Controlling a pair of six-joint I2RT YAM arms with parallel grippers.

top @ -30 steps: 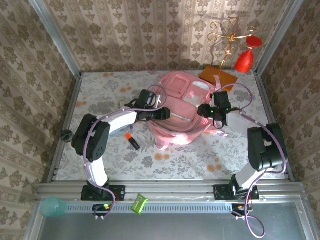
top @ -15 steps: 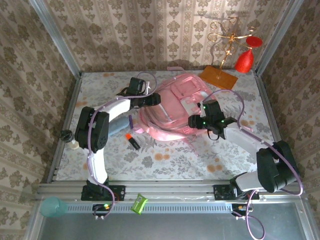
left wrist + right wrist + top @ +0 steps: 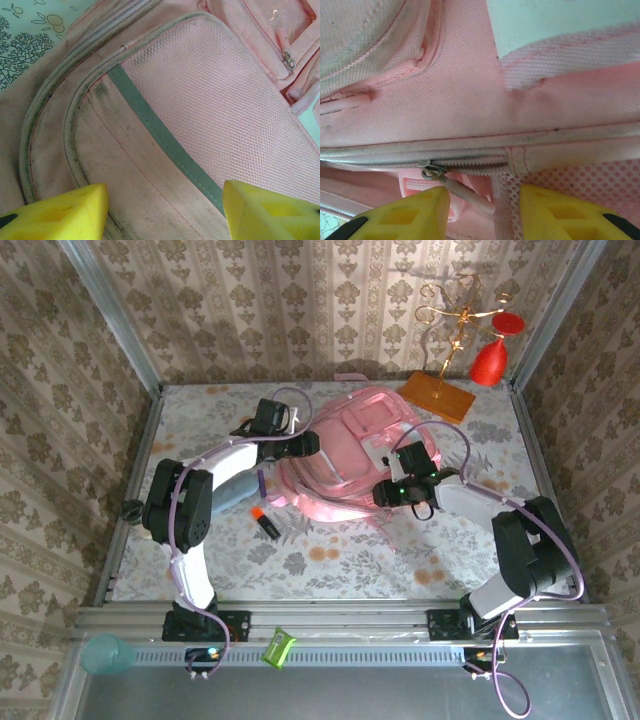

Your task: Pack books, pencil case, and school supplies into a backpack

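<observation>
The backpack (image 3: 345,445) is seen lying flat on the table (image 3: 205,540). The left gripper (image 3: 308,444) is held at its 9 o'clock edge, jaws spread wide above a mesh pocket (image 3: 215,100) with nothing gripped. The right gripper (image 3: 384,492) is set at its 4 o'clock edge, jaws partly parted about a zip pull (image 3: 465,196), though contact cannot be judged. A black-and-orange pen (image 3: 266,523) is seen at 8 o'clock.

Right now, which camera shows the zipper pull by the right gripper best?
Right wrist: the zipper pull sits close up by its fingers. Top external shows the backpack whole, pull too small; left wrist, another pocket.
</observation>
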